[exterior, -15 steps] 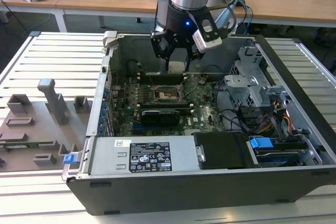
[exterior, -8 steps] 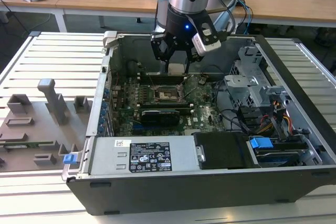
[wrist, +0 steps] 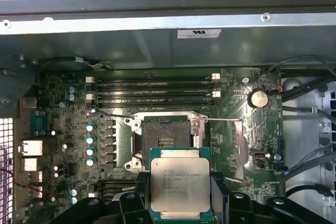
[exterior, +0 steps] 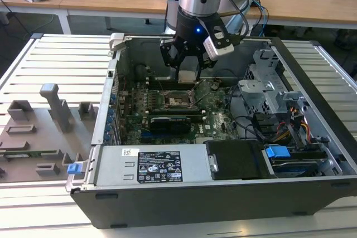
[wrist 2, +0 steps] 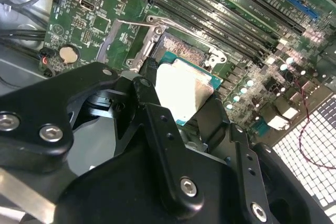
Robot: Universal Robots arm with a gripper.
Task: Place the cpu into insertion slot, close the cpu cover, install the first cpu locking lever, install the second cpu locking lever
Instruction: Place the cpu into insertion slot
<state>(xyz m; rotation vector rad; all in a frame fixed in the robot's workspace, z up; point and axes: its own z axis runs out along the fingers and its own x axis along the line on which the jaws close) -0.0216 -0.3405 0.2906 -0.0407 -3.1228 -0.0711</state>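
Exterior view: my gripper (exterior: 188, 69) is down inside the open PC case (exterior: 312, 82), jaws pinched on the cpu (exterior: 188, 77). The chip hangs above the motherboard (exterior: 217, 110), apart from the insertion slot (exterior: 178, 100), which lies just on the camera's side of it. The silver power supply box (exterior: 156, 163) sits along the case's near wall and the drive cage (exterior: 262, 90) is toward the exterior view's right. Grey fixture blocks (exterior: 53, 101) stand on the slatted table (exterior: 56, 48) at the exterior view's left.

Second wrist view: the cpu (wrist 2: 184, 90) is clamped between my black fingers (wrist 2: 157, 124), silver lid toward the camera, with a green edge showing. The insertion slot (wrist 2: 181, 48) is right behind the chip and partly hidden by it. I can't tell how much gap there is. A thin metal lever (wrist 2: 134, 22) runs along one side of the slot frame. The memory slots (wrist 2: 210, 9) lie beyond and a coin cell (wrist 2: 68, 52) sits off to the side.

First wrist view: the cpu (wrist: 180, 184) is held level and looks square to the slot, with one of my fingers (wrist: 143, 187) on each of two opposite edges. The insertion slot (wrist: 165, 135) has its centre exposed, and the chip's edge overlaps the frame in the picture. The memory slots (wrist: 152, 90) are on the far side of the slot from the chip. The coin cell (wrist: 258, 98) is off toward a board corner.
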